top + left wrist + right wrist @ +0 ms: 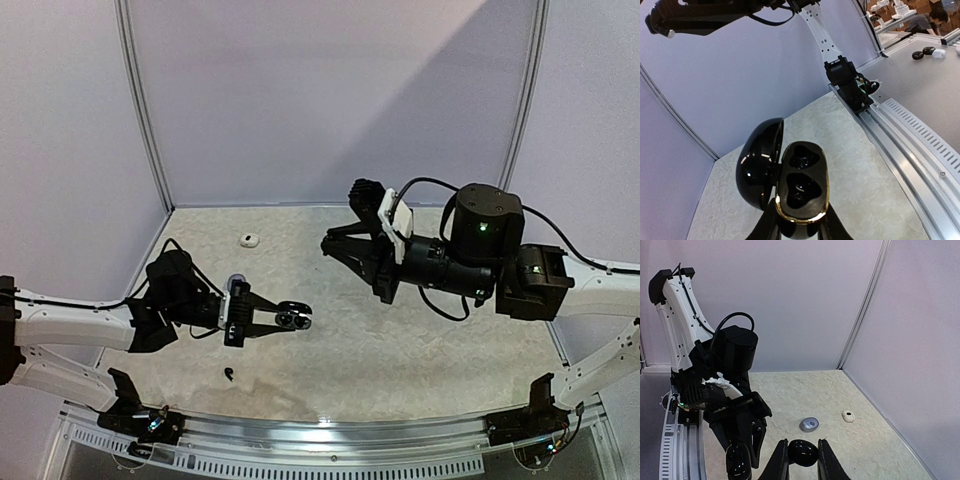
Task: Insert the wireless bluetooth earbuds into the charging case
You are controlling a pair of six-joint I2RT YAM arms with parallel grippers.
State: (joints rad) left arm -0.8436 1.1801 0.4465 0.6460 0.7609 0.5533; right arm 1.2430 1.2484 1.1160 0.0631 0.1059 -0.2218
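Left wrist: grips glossy black gold-rimmed charging case (802, 170) in left tool (800, 227), wells toward camera, long axis along tool, base cut off. Pinches indistinct black lump (804, 454) in right tool (801, 445).

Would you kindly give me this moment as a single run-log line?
left gripper: shut on open black charging case | right gripper: shut on black earbud, likely | insertion: not yet done

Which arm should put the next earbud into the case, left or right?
Right. The right tool is shut on a small black earbud, ready to place. The left tool is busy gripping the case, which it holds with the lid open and both wells exposed.
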